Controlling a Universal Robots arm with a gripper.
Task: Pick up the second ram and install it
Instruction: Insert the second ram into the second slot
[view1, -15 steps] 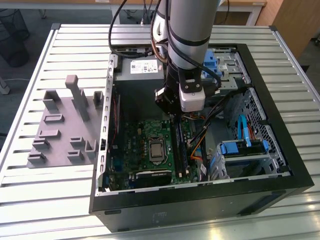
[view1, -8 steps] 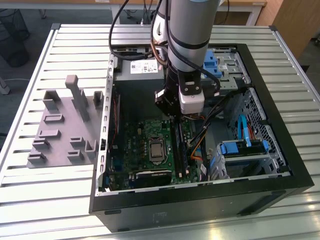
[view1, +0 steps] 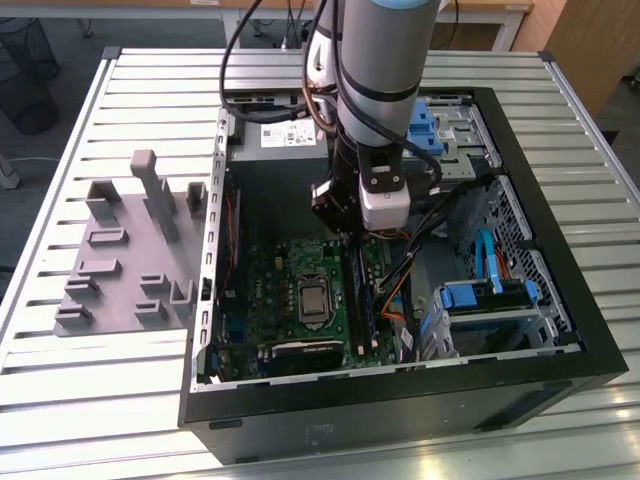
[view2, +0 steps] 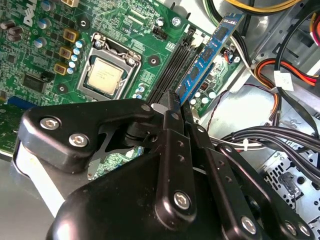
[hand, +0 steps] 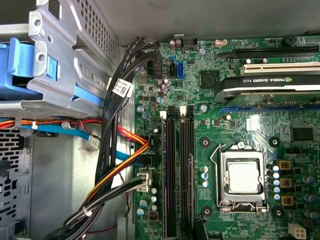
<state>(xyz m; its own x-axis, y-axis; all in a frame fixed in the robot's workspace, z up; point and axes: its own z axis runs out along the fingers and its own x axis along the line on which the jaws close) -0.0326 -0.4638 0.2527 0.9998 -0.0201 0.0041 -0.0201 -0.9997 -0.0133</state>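
One arm (view1: 375, 60) with one claw (view2: 176, 102). One open PC case (view1: 560, 300) on one table (view1: 150, 390). One grey tray (view1: 120, 260) beside the case. One motherboard (hand: 250, 125) with one CPU socket (hand: 242, 177). One RAM stick (view2: 207, 55) seen standing in the second wrist view. Two long black memory slots (hand: 170, 175) countable in the first wrist view. One graphics card (hand: 270, 87). One white expansion slot (hand: 280, 65).

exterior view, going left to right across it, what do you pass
grey tray with posts → green motherboard → processor socket → gripper over the memory slots → blue drive bay → black case wall
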